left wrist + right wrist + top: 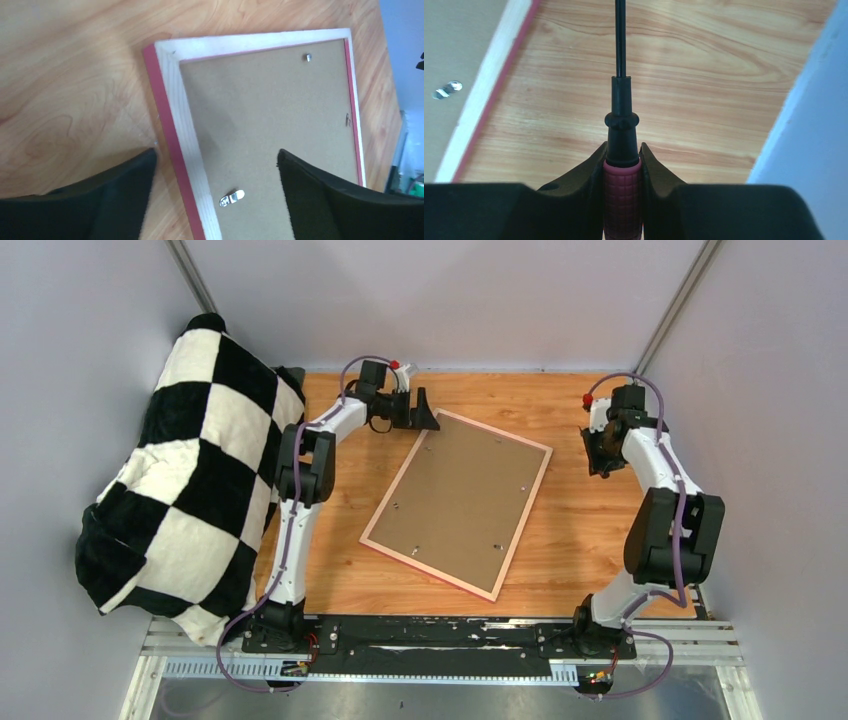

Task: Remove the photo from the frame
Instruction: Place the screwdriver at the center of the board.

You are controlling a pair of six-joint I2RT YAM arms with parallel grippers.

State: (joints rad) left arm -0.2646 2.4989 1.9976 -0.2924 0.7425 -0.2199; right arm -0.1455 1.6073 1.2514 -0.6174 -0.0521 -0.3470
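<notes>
The frame with its narrow pink border lies face down in the middle of the table, its brown backing board up. The photo is hidden under the board. My left gripper is open at the frame's far corner; in the left wrist view its jaws straddle the pink edge and a metal clip. My right gripper is shut on a screwdriver with a pink handle and black shaft, off the frame's right side above bare wood. The frame edge and a clip show at left.
A black-and-white checkered pillow leans against the left wall beside the left arm. Grey walls enclose the wooden table. More small metal clips sit along the backing board's edges.
</notes>
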